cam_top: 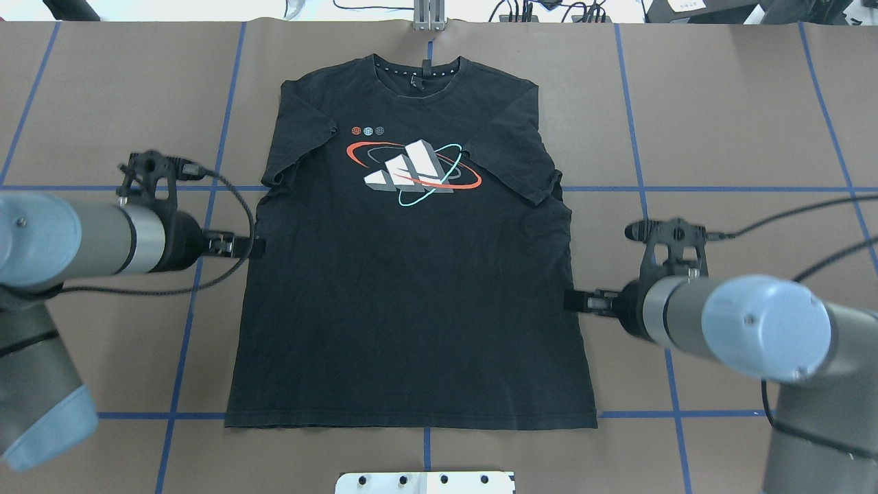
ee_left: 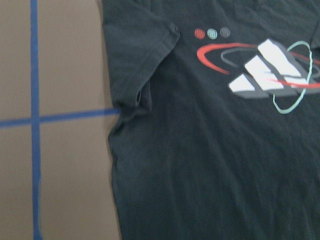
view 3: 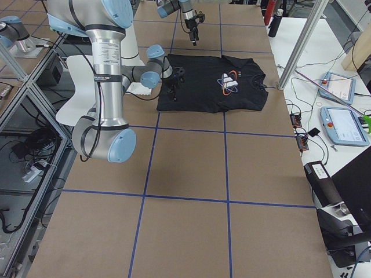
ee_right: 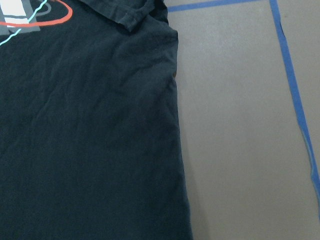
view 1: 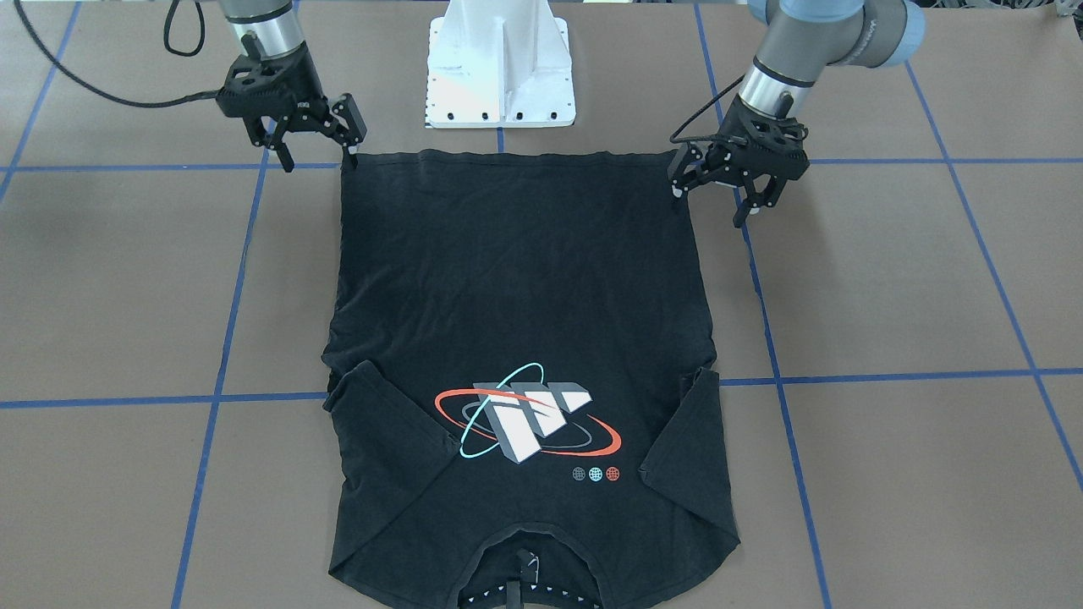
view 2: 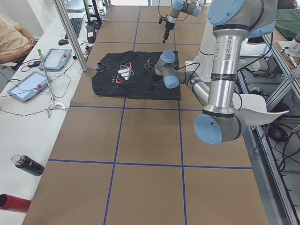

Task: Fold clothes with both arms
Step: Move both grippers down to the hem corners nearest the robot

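The black T-shirt lies flat and spread on the brown table, graphic up, collar away from the robot and hem toward its base. It also shows in the overhead view and in both wrist views. My left gripper is open and empty, held above the shirt's left side edge. My right gripper is open and empty above the right side edge. No fingers show in the wrist views.
The white pedestal base stands just behind the hem. Blue tape lines grid the table. In the exterior left view, a side desk holds tablets, a bottle and a metal post.
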Controlling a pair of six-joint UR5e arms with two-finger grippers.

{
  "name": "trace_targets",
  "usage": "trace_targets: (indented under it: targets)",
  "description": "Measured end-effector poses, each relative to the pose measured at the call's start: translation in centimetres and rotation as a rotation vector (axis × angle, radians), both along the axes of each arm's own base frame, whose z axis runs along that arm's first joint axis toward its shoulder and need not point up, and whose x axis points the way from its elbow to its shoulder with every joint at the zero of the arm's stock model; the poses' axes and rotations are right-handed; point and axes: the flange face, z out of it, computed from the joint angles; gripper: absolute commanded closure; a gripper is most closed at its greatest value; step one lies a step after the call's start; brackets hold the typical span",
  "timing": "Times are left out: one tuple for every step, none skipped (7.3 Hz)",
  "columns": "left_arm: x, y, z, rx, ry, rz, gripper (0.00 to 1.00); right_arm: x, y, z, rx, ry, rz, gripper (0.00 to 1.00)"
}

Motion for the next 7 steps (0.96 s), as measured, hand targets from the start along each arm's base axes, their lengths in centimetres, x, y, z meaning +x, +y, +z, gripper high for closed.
trace_targets:
  targets:
    - [1.9, 3.8, 0.6, -0.058, 0.007, 0.017, 0.00, -0.7, 2.5, 0.1, 0.006, -0.001, -0.004, 0.00]
    - [3.7, 7.5, 1.2, -0.117, 0.011, 0.035, 0.00, -1.2, 3.9, 0.2, 0.009, -0.003, -0.011, 0.00]
    - [5.1, 10.8, 2.0, -0.170, 0.007, 0.050, 0.03, -1.3, 4.6, 0.1, 0.012, -0.005, -0.015, 0.00]
    - [5.9, 13.0, 2.8, -0.209, -0.003, 0.056, 0.11, -1.2, 4.8, -0.1, 0.016, -0.010, -0.013, 0.00]
    - [6.3, 14.3, 3.4, -0.237, -0.011, 0.054, 0.17, -1.1, 4.9, -0.2, 0.019, -0.013, -0.011, 0.00]
    - [6.5, 14.9, 3.7, -0.256, -0.013, 0.050, 0.19, -1.1, 4.9, -0.3, 0.023, -0.014, -0.007, 0.00]
    - [6.6, 15.0, 3.8, -0.265, -0.013, 0.048, 0.22, -1.1, 4.9, -0.3, 0.025, -0.014, -0.005, 0.00]
